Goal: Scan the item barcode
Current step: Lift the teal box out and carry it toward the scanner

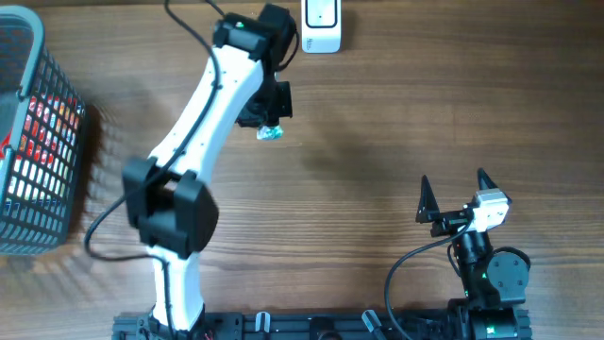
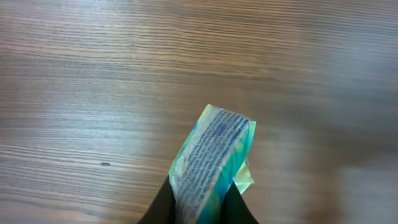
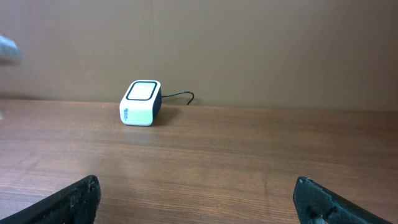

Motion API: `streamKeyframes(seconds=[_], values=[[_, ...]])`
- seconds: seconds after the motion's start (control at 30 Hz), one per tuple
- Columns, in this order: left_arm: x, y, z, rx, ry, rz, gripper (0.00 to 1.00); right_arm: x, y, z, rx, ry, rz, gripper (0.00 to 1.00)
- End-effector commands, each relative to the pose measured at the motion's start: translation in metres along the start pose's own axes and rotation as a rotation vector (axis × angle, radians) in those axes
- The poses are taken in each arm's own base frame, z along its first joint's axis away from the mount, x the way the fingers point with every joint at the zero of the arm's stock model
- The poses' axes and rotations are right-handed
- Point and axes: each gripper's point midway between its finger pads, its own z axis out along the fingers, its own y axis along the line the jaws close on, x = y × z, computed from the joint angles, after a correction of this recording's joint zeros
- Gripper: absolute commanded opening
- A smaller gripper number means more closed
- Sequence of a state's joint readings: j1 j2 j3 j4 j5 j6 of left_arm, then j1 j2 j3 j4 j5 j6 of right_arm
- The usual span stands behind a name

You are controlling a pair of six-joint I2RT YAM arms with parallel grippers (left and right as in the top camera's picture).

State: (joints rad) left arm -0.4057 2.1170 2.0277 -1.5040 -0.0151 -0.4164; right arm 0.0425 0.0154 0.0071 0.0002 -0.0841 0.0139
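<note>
The left gripper (image 1: pixel 268 125) pinches a blue-green printed packet (image 2: pixel 214 149) at its lower end, the packet sticking out past the fingertips over the tabletop (image 2: pixel 93 93). The white scanner (image 1: pixel 321 25) sits just beyond this gripper. The right gripper (image 1: pixel 454 181) is spread wide, well apart from both

Wooden table (image 1: pixel 396 123) with scanner (image 1: pixel 321 24), basket (image 1: pixel 28 203)

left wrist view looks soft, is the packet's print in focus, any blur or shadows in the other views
Left wrist: the packet shows its print, though too soft to read, and the table smears at lower right. Right wrist: the scanner is crisp; a blurred pale streak at the left edge. Overhead: the basket casts a soft shadow.
</note>
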Motion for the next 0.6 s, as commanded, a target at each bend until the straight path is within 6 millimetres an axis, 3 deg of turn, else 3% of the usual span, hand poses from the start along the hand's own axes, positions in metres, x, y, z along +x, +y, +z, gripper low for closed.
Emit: streamKeyframes(seconds=[0.0,0.2,0.37,0.57], values=[[-0.004,0.010,0.032,-0.091,0.054,-0.046,0.19,-0.001,-0.002,0.000,0.010,-0.009,0.012,1.00],[-0.002,0.016,0.059,-0.141,0.123,-0.040,0.37,-0.001,-0.002,0.000,0.010,-0.009,0.012,1.00],[-0.007,0.035,0.058,-0.165,0.129,-0.071,0.47,-0.001,-0.002,0.000,0.010,-0.009,0.012,1.00],[-0.001,0.075,0.044,-0.185,0.199,-0.158,0.48,-0.001,-0.002,0.000,0.010,-0.009,0.012,1.00]])
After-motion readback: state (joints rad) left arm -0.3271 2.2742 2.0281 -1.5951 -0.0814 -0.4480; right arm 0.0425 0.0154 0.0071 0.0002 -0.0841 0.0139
